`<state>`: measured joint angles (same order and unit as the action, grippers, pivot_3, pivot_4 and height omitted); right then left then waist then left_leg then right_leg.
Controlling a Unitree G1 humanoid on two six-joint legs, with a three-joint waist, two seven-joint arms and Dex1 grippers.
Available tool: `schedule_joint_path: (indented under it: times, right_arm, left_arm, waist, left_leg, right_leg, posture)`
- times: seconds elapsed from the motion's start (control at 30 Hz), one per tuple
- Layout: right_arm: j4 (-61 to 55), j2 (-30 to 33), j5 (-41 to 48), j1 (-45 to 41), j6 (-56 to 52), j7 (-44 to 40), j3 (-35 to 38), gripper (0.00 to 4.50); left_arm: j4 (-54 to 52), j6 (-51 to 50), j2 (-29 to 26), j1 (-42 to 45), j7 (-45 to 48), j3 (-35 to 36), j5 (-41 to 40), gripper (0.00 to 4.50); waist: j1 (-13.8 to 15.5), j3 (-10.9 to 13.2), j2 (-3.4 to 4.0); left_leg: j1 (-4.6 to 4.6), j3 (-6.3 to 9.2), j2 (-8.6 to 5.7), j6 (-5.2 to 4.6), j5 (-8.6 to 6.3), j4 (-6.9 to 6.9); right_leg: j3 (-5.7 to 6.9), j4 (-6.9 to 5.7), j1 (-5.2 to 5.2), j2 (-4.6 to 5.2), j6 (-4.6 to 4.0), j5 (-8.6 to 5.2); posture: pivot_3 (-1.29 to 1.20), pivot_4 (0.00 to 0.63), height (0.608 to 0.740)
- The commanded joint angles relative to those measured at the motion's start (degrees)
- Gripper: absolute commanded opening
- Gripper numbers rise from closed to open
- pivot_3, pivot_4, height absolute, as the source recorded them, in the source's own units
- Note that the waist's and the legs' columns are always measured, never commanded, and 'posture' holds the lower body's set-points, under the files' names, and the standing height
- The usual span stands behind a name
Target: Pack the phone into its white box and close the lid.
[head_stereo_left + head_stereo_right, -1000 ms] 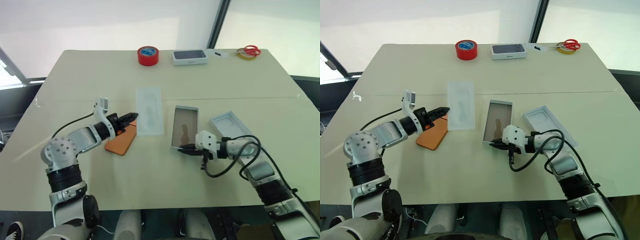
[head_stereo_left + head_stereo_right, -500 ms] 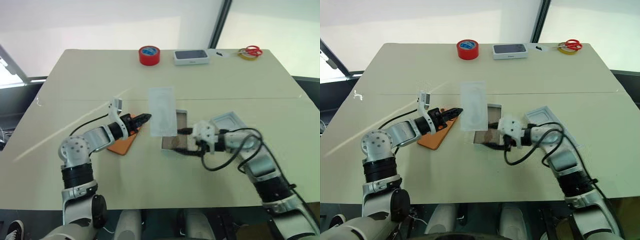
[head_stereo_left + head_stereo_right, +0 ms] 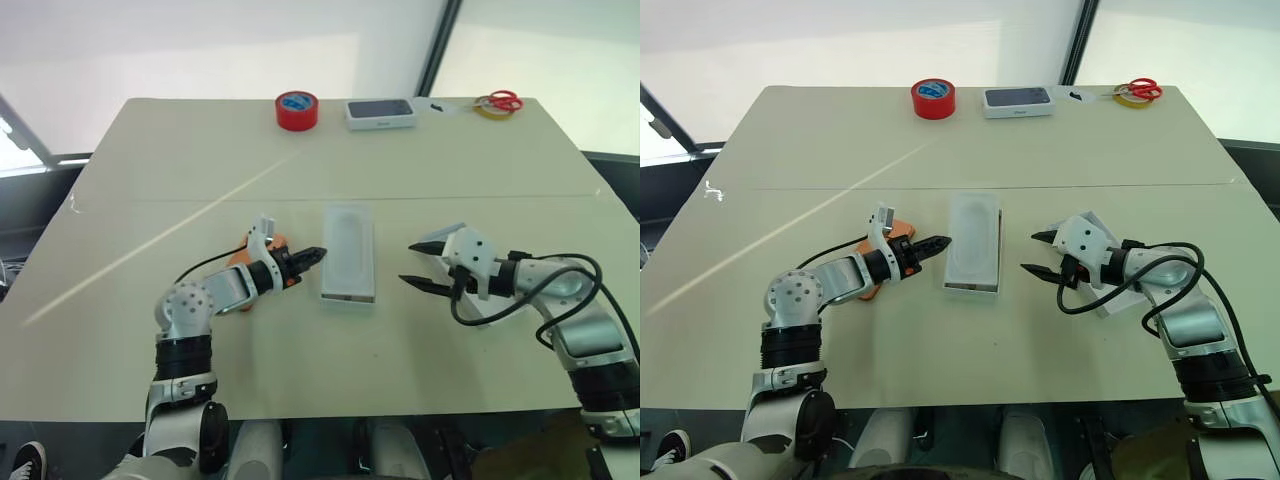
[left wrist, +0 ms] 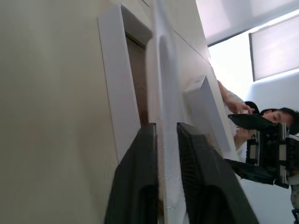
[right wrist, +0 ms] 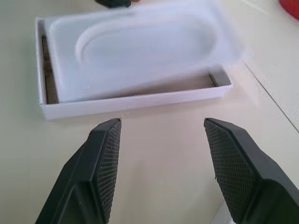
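White box (image 3: 348, 292) mid-table, tray insert (image 3: 349, 245) over it, not yet seated; phone (image 3: 898, 232) beside.

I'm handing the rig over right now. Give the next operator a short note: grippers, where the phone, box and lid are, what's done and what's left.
Left gripper: tips beside the white box's near-left edge; whether it grips the tray insert can't be told.
Right gripper: open, empty, to the box's right.
White box: mid-table, tray insert over it, not yet seated.
Phone: on the table under the left arm, not packed.
Lid: on the table under the right arm, off.
Done: insert brought over box.
Left: insert in, phone in, lid on.
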<state>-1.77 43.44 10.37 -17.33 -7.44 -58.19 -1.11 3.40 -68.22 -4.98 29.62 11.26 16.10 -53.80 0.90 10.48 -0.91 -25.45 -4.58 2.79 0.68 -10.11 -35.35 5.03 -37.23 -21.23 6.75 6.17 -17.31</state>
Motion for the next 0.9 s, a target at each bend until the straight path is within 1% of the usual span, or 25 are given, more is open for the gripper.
schedule_joint_path:
  times: [0.03,0.07,0.13,0.17,0.27,0.33,0.4,0.43,0.5,0.53,0.6,0.67,0.77,0.83,0.9]
  right_arm:
    - [-0.8,0.3,0.8,0.4,1.4,0.7,2.2,2.98]
    - [-0.5,0.2,0.7,0.1,1.5,0.8,2.1,2.98]
    - [-0.2,-0.4,0.6,-0.7,2.0,1.5,1.8,2.98]
    - [-0.2,-1.2,0.8,-1.5,1.9,2.2,1.7,2.98]
    - [-0.1,-4.3,1.0,-4.0,2.1,4.2,0.7,2.98]
    - [0.0,-7.2,1.3,-5.8,1.1,5.7,-0.2,2.43]
    - [1.5,-10.0,-1.0,-7.8,2.5,7.8,-1.9,1.62]
    - [2.6,-11.3,-2.6,-8.9,3.4,8.9,-2.9,1.03]
    - [5.1,-13.0,-6.0,-10.9,5.2,10.6,-5.5,0.03]
    - [7.2,-13.5,-8.0,-12.1,6.1,11.5,-6.7,0.03]
    - [11.8,-14.4,-12.0,-14.9,9.3,13.8,-9.0,0.03]
    - [14.7,-15.9,-13.4,-17.0,9.8,15.1,-10.2,0.03]
    - [18.3,-15.8,-18.9,-18.2,14.0,16.2,-14.1,0.03]
    - [20.2,-15.6,-21.2,-17.7,16.2,15.7,-16.5,0.03]
    - [20.0,-16.0,-20.6,-16.6,16.1,13.5,-17.6,0.03]
  left_arm:
    - [-1.2,0.1,-0.3,0.5,1.1,-0.2,-0.7,2.40]
    - [-1.8,-0.1,-0.6,0.5,2.0,-0.7,-0.9,2.96]
    - [-3.6,-0.4,-1.9,0.6,3.5,-1.9,-0.8,3.93]
    - [-4.2,-0.3,-2.4,1.0,3.8,-1.4,-1.5,4.48]
    - [-6.8,3.7,-5.8,1.7,6.3,-2.0,0.9,4.48]
    - [-8.7,6.6,-8.5,1.2,9.3,-2.5,2.2,4.50]
    - [-10.7,13.1,-11.6,-0.1,13.8,-3.5,5.5,4.50]
    - [-11.6,16.5,-13.7,-1.3,16.7,-4.5,7.6,4.50]
    - [-13.3,29.7,-19.9,-5.5,24.4,-9.4,17.3,4.50]
    - [-13.5,35.6,-22.5,-7.6,28.1,-11.3,21.1,4.50]
    - [-12.5,42.7,-25.9,-11.1,33.4,-11.5,23.9,4.50]
    - [-11.7,45.0,-26.9,-13.0,35.9,-9.4,22.8,4.50]
    - [-11.3,54.0,-29.2,-16.4,38.9,-9.6,27.7,4.50]
    - [-11.4,55.8,-30.2,-19.1,39.7,-10.1,29.3,4.50]
    - [-12.4,57.1,-30.5,-21.8,40.6,-10.0,29.3,4.50]
  waist:
    - [-0.1,0.0,0.00]
    - [-0.1,0.0,0.00]
    - [-0.2,0.0,0.00]
    - [-0.2,0.0,0.00]
    - [-0.4,0.0,0.00]
    - [-0.5,0.0,0.01]
    - [-0.5,0.0,0.02]
    - [-0.5,0.0,0.02]
    - [-0.7,0.0,0.03]
    - [-0.7,0.0,0.04]
    - [-0.8,0.0,0.08]
    - [-0.6,0.0,0.08]
    - [-0.6,0.0,0.08]
    - [-0.6,0.0,0.08]
    - [-0.8,0.0,0.09]
  left_leg:
    - [0.00,0.00,0.00,0.00,0.00,-0.01]
    - [0.00,0.00,0.00,0.00,0.00,-0.02]
    - [0.01,0.00,0.00,0.00,0.00,-0.02]
    - [0.01,0.01,0.01,0.00,0.00,-0.02]
    - [0.02,0.02,0.05,0.01,0.00,0.02]
    - [0.02,0.01,0.06,0.06,0.03,0.08]
    - [0.02,-0.01,0.06,0.09,0.05,0.14]
    - [0.02,-0.02,0.06,0.10,0.06,0.15]
    - [0.02,-0.07,0.06,0.11,0.05,0.16]
    - [0.02,-0.10,0.05,0.11,0.05,0.19]
    - [0.01,-0.18,0.05,0.12,0.04,0.23]
    - [-0.04,-0.17,0.09,0.14,0.02,0.22]
    - [-0.17,-0.13,0.15,0.19,-0.01,0.20]
    - [-0.17,-0.13,0.15,0.13,0.01,0.21]
    - [-0.15,-0.15,0.15,0.06,0.02,0.24]
  right_leg:
    - [0.00,0.01,0.01,0.00,0.00,0.00]
    - [0.00,0.01,0.01,0.01,0.00,0.00]
    - [0.00,0.00,0.00,0.00,0.00,0.00]
    - [0.00,0.00,-0.01,0.00,-0.01,0.00]
    - [-0.01,-0.02,-0.06,-0.01,-0.01,0.00]
    - [-0.01,-0.02,-0.10,-0.05,-0.01,0.01]
    - [-0.01,-0.02,-0.11,-0.06,-0.01,0.01]
    - [0.00,-0.02,-0.12,-0.07,-0.02,0.01]
    - [0.00,-0.01,-0.13,-0.06,-0.02,0.01]
    - [-0.01,0.00,-0.14,-0.05,-0.03,0.01]
    - [-0.02,0.02,-0.21,-0.01,-0.07,0.01]
    - [-0.02,0.04,-0.45,0.03,-0.11,0.01]
    - [-0.03,0.05,-0.61,0.05,-0.28,0.02]
    - [-0.05,0.06,-0.62,0.07,-0.27,0.03]
    - [-0.07,0.06,-0.61,0.07,-0.20,0.07]
  posture:
    - [0.00,0.150,0.740]
    - [0.00,0.150,0.740]
    - [0.00,0.150,0.740]
    - [0.00,0.150,0.740]
    - [0.00,0.150,0.740]
    - [0.00,0.150,0.740]
    - [0.00,0.150,0.740]
    - [0.00,0.150,0.740]
    - [0.00,0.150,0.740]
    - [0.00,0.150,0.740]
    - [0.00,0.150,0.740]
    - [0.00,0.150,0.740]
    - [0.00,0.150,0.740]
    - [0.00,0.150,0.740]
    - [0.00,0.150,0.740]
